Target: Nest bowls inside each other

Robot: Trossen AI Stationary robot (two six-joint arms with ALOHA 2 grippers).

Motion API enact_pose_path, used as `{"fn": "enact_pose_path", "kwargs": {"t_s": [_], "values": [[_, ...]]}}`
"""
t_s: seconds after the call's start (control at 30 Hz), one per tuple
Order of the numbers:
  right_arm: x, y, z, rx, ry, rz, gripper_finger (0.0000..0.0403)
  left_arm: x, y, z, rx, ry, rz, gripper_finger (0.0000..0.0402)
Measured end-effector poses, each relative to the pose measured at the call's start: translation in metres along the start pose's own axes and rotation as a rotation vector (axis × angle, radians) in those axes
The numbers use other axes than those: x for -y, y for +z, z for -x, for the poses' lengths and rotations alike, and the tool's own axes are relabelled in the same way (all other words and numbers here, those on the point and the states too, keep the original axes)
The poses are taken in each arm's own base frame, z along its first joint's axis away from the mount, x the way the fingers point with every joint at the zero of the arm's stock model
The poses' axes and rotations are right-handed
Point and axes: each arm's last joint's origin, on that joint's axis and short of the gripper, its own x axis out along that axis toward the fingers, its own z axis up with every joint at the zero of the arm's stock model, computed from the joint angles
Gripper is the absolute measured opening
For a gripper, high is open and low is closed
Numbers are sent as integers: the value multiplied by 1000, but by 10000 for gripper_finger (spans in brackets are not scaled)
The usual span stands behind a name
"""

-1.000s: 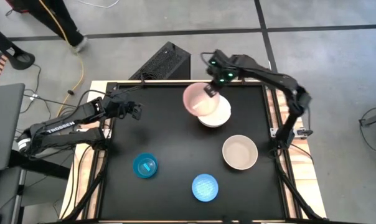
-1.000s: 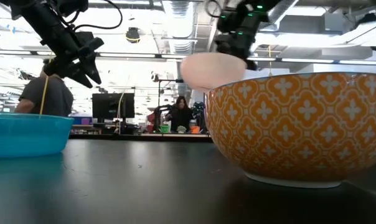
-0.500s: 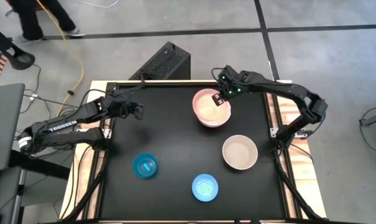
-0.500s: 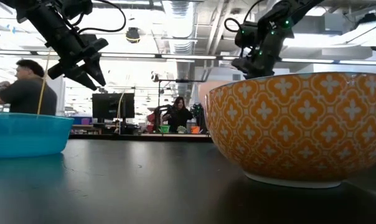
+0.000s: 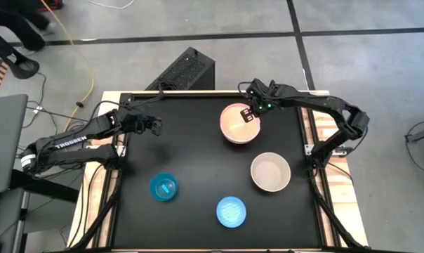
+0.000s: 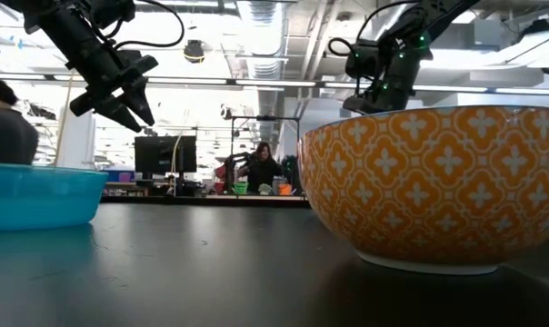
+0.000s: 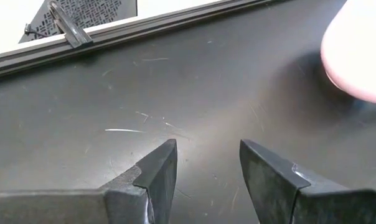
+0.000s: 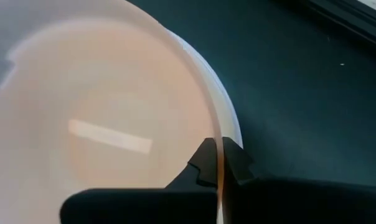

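Observation:
The pink bowl [image 5: 234,122] sits inside the white bowl [image 5: 251,136] at the table's far middle, with the white rim [image 8: 233,127] showing around it. My right gripper [image 5: 251,112] is shut on the pink bowl's far right rim. The beige bowl [image 5: 270,172] stands on its base to the near right. Two blue bowls [image 5: 163,187] [image 5: 231,211] stand near the front edge. My left gripper [image 5: 156,125] hovers open above the far left, touching nothing; its wrist view shows only the pink bowl's edge [image 7: 362,56]. My right gripper pinches the pink bowl's rim [image 8: 214,134] on the bowl's far right side, one finger [image 8: 203,163] inside the bowl and the other outside. The fingers slant down from the far right. The bowl sits open side up, nested in the white bowl.
A black perforated box [image 5: 187,70] stands just beyond the table's far edge. The raised frame rail [image 7: 113,34] runs along that edge. Bare black tabletop [image 5: 191,154] lies between the bowls. People are in the room behind [image 6: 261,168].
My right gripper has come down and toward the table's right and near side with the pink bowl. The bowl was tilted and lifted clear above the white bowl; it now lies level inside it. The gripper has stayed shut on the rim.

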Motion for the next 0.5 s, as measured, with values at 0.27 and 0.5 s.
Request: {"fn": "enact_pose_path", "kwargs": {"t_s": [0.27, 0.5], "values": [[0, 0, 0, 7, -12, -25, 58, 0, 0, 0, 0, 0, -8, 164], [-1, -3, 0, -15, -20, -23, 95, 0, 0, 0, 0, 0, -8, 164]]}}
